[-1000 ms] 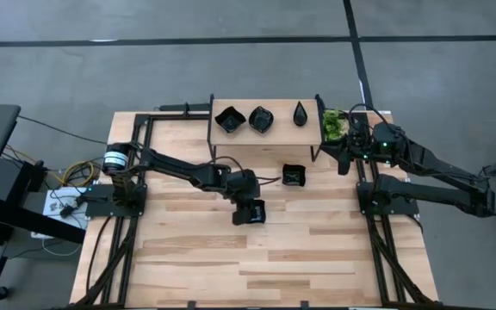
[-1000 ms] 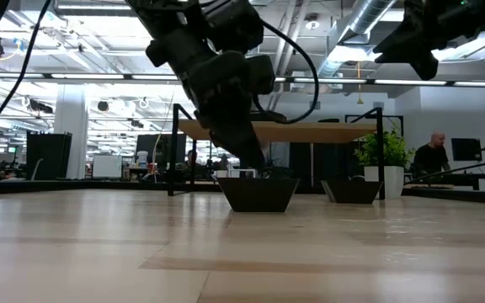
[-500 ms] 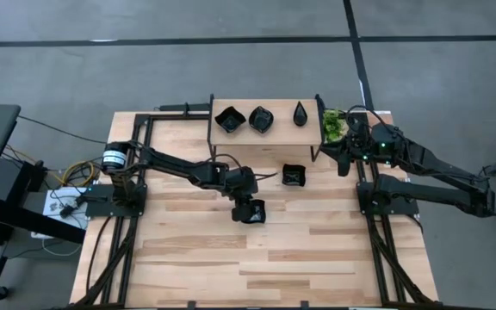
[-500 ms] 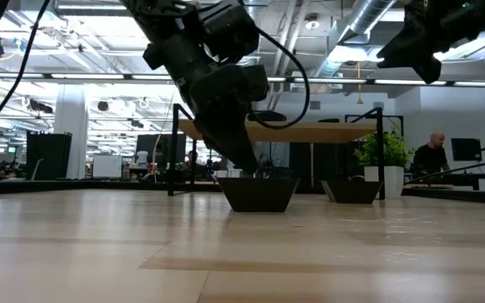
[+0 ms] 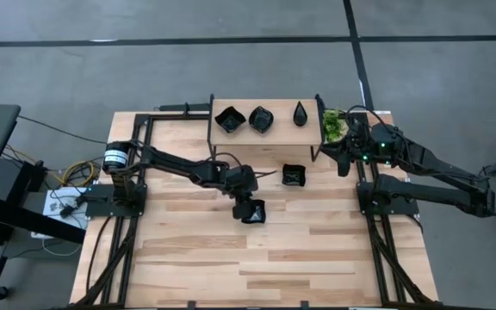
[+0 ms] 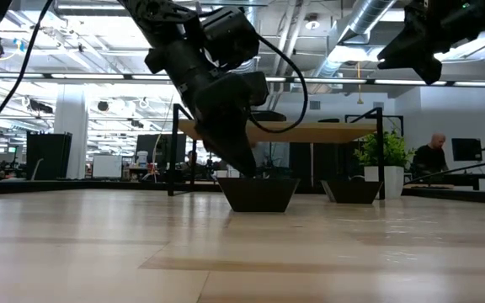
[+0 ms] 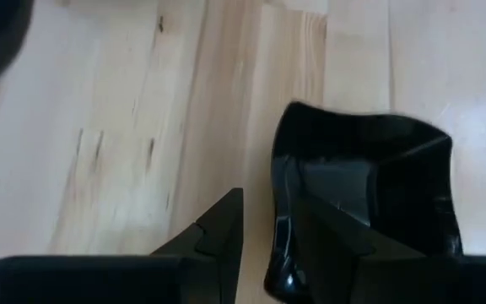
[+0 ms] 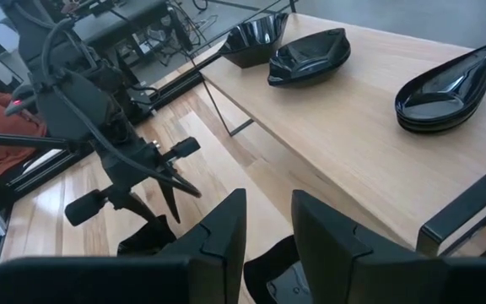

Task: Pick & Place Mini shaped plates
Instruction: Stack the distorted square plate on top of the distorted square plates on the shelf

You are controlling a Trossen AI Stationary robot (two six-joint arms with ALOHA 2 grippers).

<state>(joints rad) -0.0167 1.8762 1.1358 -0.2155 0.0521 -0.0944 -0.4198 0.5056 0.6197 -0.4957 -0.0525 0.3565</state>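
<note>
Left gripper (image 5: 251,210) part open around a square plate's rim, mid-table.

The plate sat on the table (image 5: 317,258), one finger (image 7: 213,241) outside its wall, one inside. Over the last second the arm had edged slightly toward the shelf, jaws unchanged; a grip probably came next. A second plate (image 5: 294,175) lay farther right, stacks on the shelf (image 5: 265,142) beyond. Right gripper (image 8: 267,228), fingers narrowly apart, waited empty at far right.

Five black dishes (image 5: 230,120), one green plant (image 5: 331,124).
</note>
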